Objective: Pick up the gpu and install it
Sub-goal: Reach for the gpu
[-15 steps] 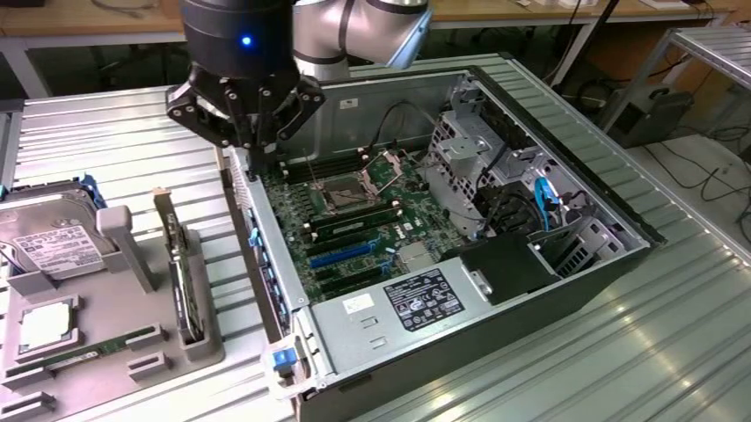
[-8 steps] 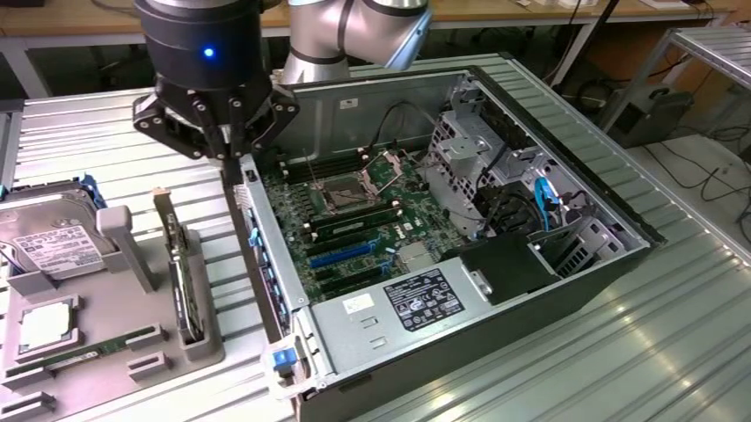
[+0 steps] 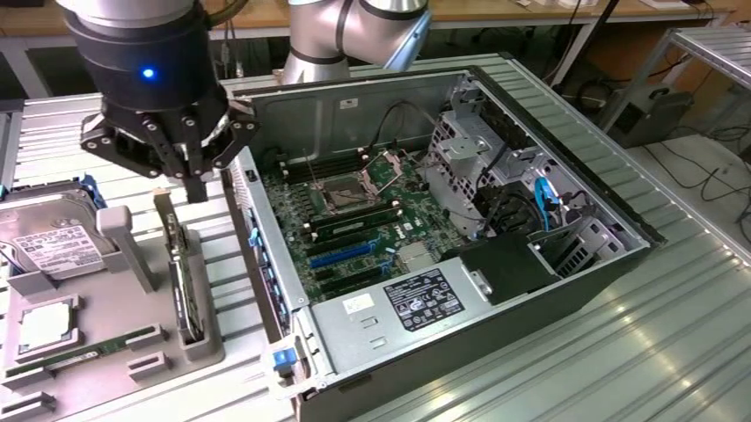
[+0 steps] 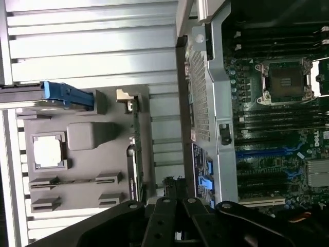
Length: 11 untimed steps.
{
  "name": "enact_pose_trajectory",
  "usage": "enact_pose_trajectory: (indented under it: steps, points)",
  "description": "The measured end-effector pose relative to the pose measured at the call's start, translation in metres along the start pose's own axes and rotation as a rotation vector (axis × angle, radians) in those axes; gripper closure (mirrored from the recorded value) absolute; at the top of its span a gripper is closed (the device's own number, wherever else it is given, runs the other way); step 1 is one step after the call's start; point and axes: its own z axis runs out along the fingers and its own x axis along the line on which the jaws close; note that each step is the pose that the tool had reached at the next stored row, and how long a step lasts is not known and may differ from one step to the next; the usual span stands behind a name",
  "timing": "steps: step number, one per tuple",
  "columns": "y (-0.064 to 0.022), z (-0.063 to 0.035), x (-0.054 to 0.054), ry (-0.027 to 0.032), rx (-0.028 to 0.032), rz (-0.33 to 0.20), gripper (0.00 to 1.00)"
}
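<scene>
case: on the surface, at the exterior view's right
tray: on the surface, just beside the case, at the exterior view's left
gpu: on edge in the tray, on the side nearest the case
drive: left of the gpu, behind the chip
stick: before the chip
claw: above the gap between the gpu and the case

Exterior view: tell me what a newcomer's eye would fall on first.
The open computer case takes the middle, with its green motherboard and bare processor socket exposed. At the exterior view's left, the black tool hangs over the gap between the case and the gpu, which stands on edge in a grey holder. A hard drive sits further left.
</scene>
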Motion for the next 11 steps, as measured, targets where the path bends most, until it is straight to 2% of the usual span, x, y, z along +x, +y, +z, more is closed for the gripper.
enact_pose_trajectory:
  steps: [5,8,11]
  points:
    - [-0.0089,0.0059,0.028,0.0000,0.0004,0.000,0.89]
    - [-0.0103,0.0090,0.037,0.0000,0.0023,0.000,0.89]
    - [-0.0104,0.0097,0.038,-0.0002,0.0042,0.000,0.89]
